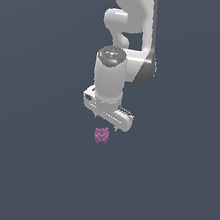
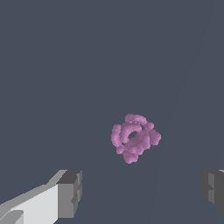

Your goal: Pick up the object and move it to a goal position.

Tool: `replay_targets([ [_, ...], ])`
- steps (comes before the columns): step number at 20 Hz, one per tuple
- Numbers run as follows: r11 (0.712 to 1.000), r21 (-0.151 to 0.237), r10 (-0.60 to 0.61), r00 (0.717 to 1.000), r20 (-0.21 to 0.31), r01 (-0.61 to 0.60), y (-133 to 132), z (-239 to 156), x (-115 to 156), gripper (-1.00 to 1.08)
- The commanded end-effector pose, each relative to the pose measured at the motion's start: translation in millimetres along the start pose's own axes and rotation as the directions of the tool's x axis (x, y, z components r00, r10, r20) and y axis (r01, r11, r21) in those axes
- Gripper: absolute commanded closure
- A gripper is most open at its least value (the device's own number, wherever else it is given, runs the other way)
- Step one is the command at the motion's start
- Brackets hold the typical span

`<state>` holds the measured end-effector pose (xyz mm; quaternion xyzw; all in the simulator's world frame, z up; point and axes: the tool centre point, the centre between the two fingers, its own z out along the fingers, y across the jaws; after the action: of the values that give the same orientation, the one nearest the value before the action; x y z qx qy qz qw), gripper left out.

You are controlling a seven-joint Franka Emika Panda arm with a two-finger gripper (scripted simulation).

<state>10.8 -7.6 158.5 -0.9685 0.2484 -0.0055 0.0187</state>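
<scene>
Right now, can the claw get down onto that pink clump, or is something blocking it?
Probably yes. The claw hangs just above the pink clump with its jaws spread wide. In the wrist view the clump lies beyond the two fingertips, untouched, and nothing else shows around it.

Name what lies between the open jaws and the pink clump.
Nothing: the wrist view shows only bare grey floor between the gripper and the pink clump.

Tool (image 1: pixel 106 119) just above pink clump (image 1: pixel 101 135)
</scene>
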Motion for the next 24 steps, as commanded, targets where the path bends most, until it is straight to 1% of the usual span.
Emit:
replay_targets([
  [1,0.997,-0.002,0.071,0.997,0.001,-0.071,1,5,1,-0.92],
  [6,0.978,-0.007,0.209,0.978,0.002,-0.209,2,15,2,-0.92],
  [9,0.957,-0.01,0.29,0.957,0.002,-0.29,3,20,3,-0.92],
  [12,0.929,-0.014,0.369,0.93,0.0,-0.369,4,26,3,-0.92],
  [17,0.869,-0.019,0.494,0.87,-0.005,-0.494,6,35,5,-0.92],
  [24,0.764,-0.024,0.645,0.764,-0.015,-0.645,9,47,6,-0.92],
])
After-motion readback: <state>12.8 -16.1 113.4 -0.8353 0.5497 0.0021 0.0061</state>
